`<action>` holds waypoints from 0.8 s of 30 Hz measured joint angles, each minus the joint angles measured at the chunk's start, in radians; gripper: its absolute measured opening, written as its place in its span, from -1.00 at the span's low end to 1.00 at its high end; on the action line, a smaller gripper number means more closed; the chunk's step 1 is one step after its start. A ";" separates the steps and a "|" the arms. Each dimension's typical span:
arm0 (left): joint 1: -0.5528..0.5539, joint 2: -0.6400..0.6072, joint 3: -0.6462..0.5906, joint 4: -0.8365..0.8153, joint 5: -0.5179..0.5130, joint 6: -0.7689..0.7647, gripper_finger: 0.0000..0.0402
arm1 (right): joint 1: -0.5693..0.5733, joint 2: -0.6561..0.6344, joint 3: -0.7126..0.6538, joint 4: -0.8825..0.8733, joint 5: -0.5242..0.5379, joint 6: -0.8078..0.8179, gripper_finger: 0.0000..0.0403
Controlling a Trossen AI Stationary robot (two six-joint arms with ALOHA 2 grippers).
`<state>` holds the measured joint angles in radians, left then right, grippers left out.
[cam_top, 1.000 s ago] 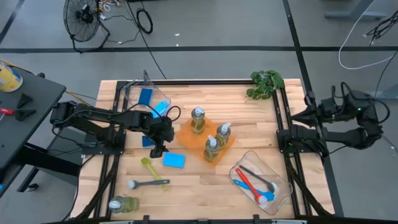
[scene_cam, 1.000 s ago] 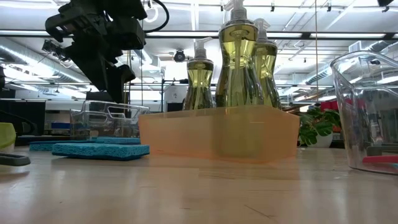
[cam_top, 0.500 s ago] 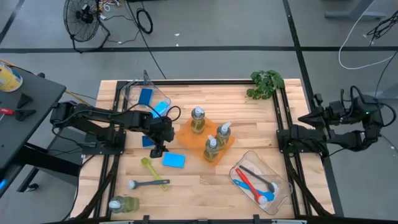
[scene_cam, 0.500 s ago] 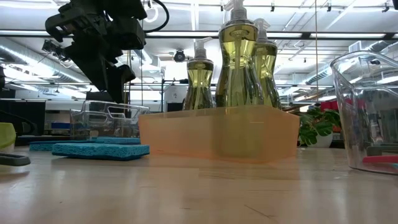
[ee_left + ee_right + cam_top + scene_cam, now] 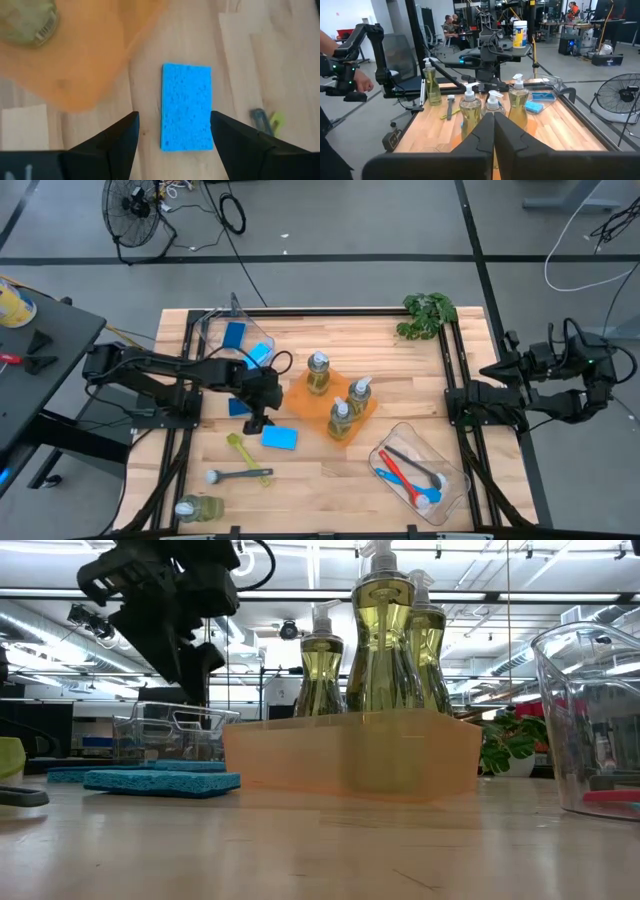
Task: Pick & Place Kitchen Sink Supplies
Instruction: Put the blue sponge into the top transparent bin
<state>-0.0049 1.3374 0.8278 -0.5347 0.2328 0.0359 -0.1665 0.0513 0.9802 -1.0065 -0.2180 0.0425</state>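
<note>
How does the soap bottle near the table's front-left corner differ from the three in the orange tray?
The lone soap bottle stands upright on the bare wooden table, and the three soap bottles stand upright too. It sits alone near the grey brush; they are grouped together inside the orange tray. All four are clear pump bottles of yellowish soap.

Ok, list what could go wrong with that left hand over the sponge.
1. The open left hand sits off-centre over the blue sponge; one finger may land on the sponge's edge, not beside it.
2. The orange tray with soap bottles is close by; a swing could bump it.
3. The yellow-green brush lies nearby and could get knocked.
</note>
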 joint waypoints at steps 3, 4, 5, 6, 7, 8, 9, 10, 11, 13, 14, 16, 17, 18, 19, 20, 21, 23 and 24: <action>-0.010 0.020 -0.001 -0.038 0.000 0.038 0.23 | 0.000 0.000 0.000 0.000 0.000 0.000 -0.93; -0.015 0.029 -0.001 -0.032 0.000 0.051 0.23 | 0.000 0.000 0.000 0.000 0.000 0.000 -0.93; -0.022 0.038 -0.001 -0.035 -0.001 0.055 0.23 | 0.000 0.000 0.000 0.000 0.000 -0.001 -0.93; -0.029 0.045 -0.001 -0.039 -0.001 0.059 0.23 | 0.000 0.000 0.000 0.001 0.000 -0.001 -0.93; -0.036 0.055 -0.001 -0.036 -0.001 0.060 0.23 | 0.000 0.000 0.000 0.001 0.000 -0.001 -0.93; -0.044 0.065 -0.001 -0.034 -0.001 0.062 0.23 | 0.000 0.001 0.000 0.000 0.000 -0.001 -0.93; -0.051 0.078 -0.001 -0.036 -0.002 0.063 0.23 | 0.000 0.001 0.000 0.000 0.000 -0.001 -0.93; -0.059 0.091 -0.001 -0.040 -0.003 0.063 0.23 | 0.000 0.000 0.000 0.001 0.000 -0.001 -0.93; -0.068 0.105 -0.001 -0.040 -0.003 0.063 0.23 | 0.000 0.000 0.000 0.000 0.000 -0.001 -0.93; -0.083 0.138 -0.001 -0.039 -0.003 0.063 0.23 | 0.000 0.000 0.000 0.000 0.000 -0.001 -0.93; -0.091 0.156 -0.001 -0.041 -0.004 0.062 0.23 | 0.000 0.000 0.000 0.001 0.000 0.000 -0.93; -0.100 0.193 -0.001 -0.037 -0.004 0.053 0.23 | 0.000 0.000 0.000 0.000 0.000 -0.001 -0.93; -0.103 0.211 -0.001 -0.041 -0.007 0.041 0.23 | 0.000 0.000 0.000 0.001 0.000 0.000 -0.93; -0.105 0.228 -0.001 -0.039 -0.010 0.023 0.23 | 0.000 0.000 0.000 0.001 0.000 0.000 -0.93; -0.106 0.242 -0.001 -0.037 -0.011 0.008 0.23 | 0.000 0.000 0.000 0.001 0.000 0.000 -0.93; -0.106 0.256 -0.001 -0.037 -0.012 -0.001 0.23 | 0.000 0.000 0.000 0.001 0.000 0.000 -0.93; -0.106 0.268 -0.001 -0.037 -0.015 -0.013 0.23 | 0.000 0.000 0.000 0.002 0.000 0.000 -0.93; -0.106 0.285 -0.001 -0.036 -0.015 -0.034 0.23 | 0.000 0.000 0.000 0.002 0.000 0.000 -0.93; -0.106 0.288 -0.001 -0.035 -0.016 -0.044 0.23 | 0.000 0.000 0.000 0.002 0.000 0.000 -0.93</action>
<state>-0.1112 1.6250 0.8268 -0.5696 0.2168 -0.0080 -0.1667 0.0517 0.9798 -1.0048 -0.2180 0.0422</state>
